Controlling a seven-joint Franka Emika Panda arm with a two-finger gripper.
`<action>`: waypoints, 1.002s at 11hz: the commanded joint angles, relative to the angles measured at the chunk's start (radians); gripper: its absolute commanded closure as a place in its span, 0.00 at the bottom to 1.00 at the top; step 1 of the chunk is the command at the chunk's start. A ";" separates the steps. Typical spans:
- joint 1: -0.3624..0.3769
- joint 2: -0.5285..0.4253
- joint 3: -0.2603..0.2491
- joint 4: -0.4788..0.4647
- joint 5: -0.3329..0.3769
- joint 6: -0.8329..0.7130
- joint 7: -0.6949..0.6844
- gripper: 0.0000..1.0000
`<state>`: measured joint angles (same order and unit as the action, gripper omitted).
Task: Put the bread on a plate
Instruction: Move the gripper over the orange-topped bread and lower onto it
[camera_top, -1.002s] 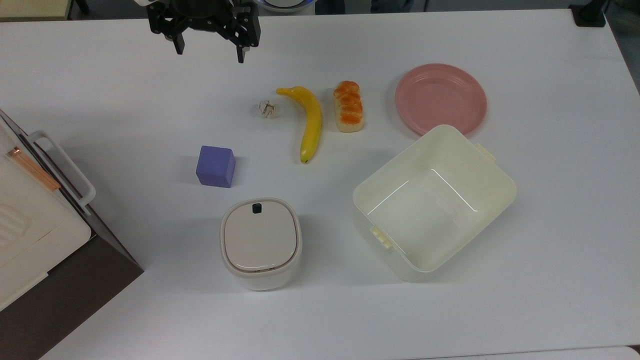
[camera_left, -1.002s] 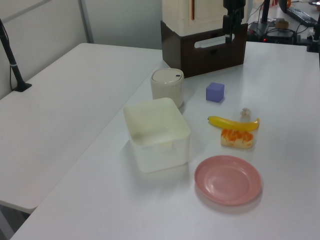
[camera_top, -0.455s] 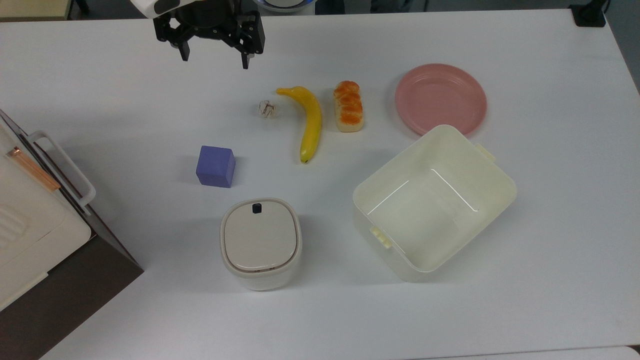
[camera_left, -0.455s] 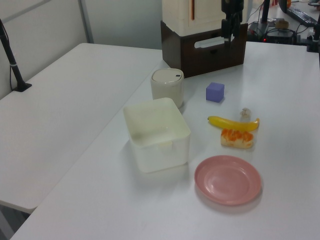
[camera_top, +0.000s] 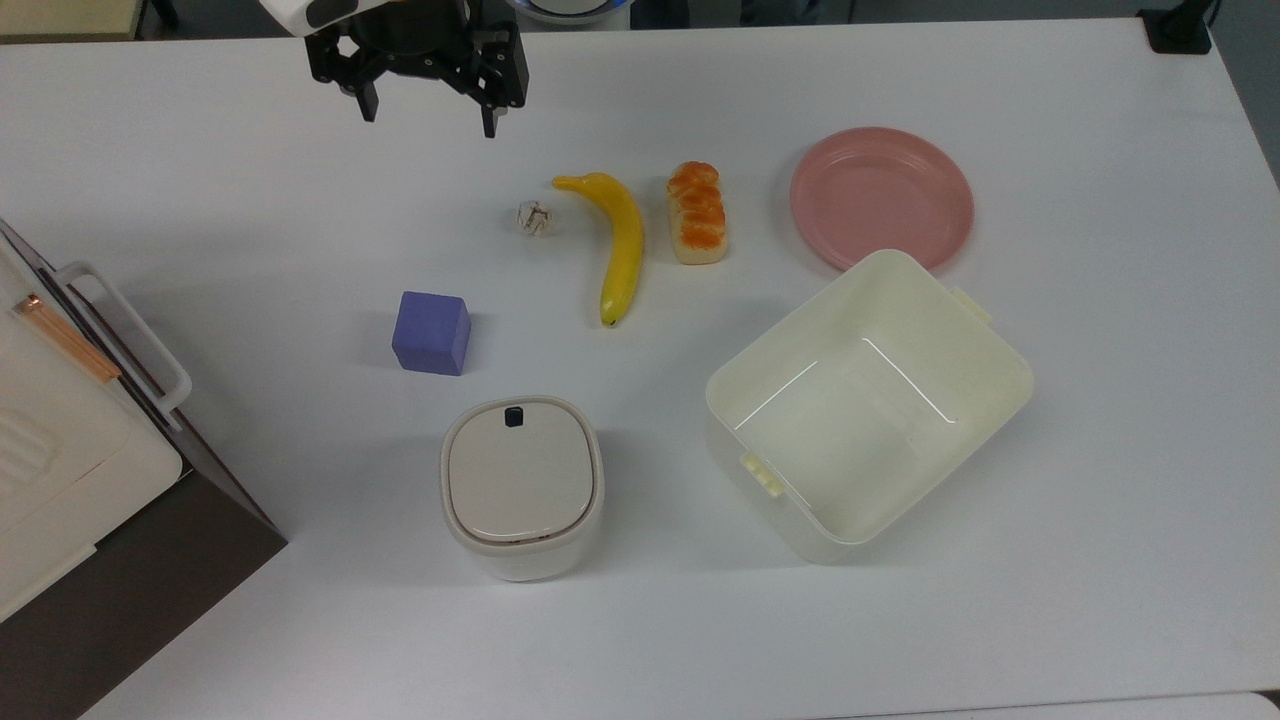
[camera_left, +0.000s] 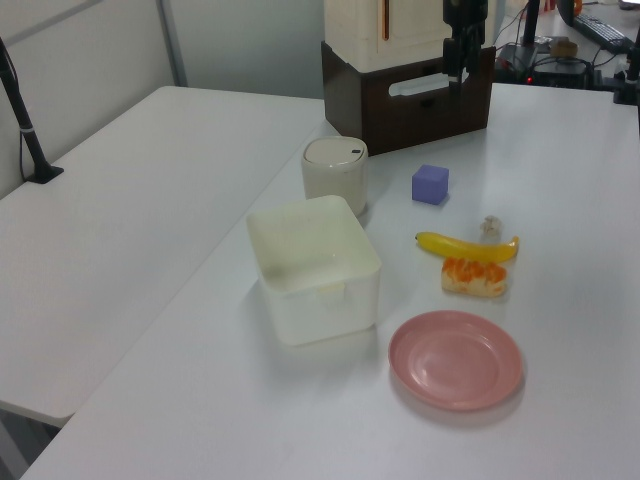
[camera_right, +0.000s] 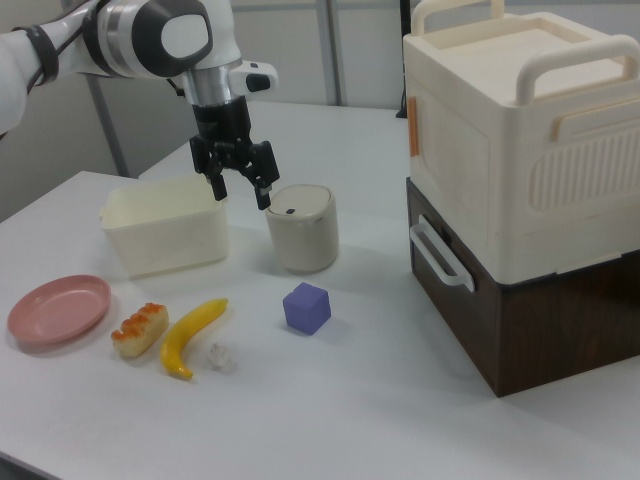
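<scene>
The gripper (camera_top: 428, 112) is seen raised above the white table (camera_top: 1100, 400) with its two fingers spread apart and nothing held between them. In the top view, the bread (camera_top: 697, 213) is found lying flat on the table below and to the right of the gripper, with the banana (camera_top: 620, 243) just beside it on the gripper's side. The pink plate (camera_top: 882, 197) is set farther to the top view's right, apart from the bread, bare, and partly overlapped by the cream tub (camera_top: 868, 405).
</scene>
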<state>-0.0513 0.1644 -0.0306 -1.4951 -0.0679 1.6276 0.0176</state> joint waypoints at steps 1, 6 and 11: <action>0.005 -0.026 -0.002 -0.043 0.022 -0.003 -0.033 0.00; 0.088 -0.085 -0.011 -0.167 0.092 0.014 -0.013 0.00; 0.267 -0.128 -0.014 -0.396 0.117 0.216 0.166 0.00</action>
<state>0.1503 0.0989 -0.0252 -1.7461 0.0301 1.7345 0.1189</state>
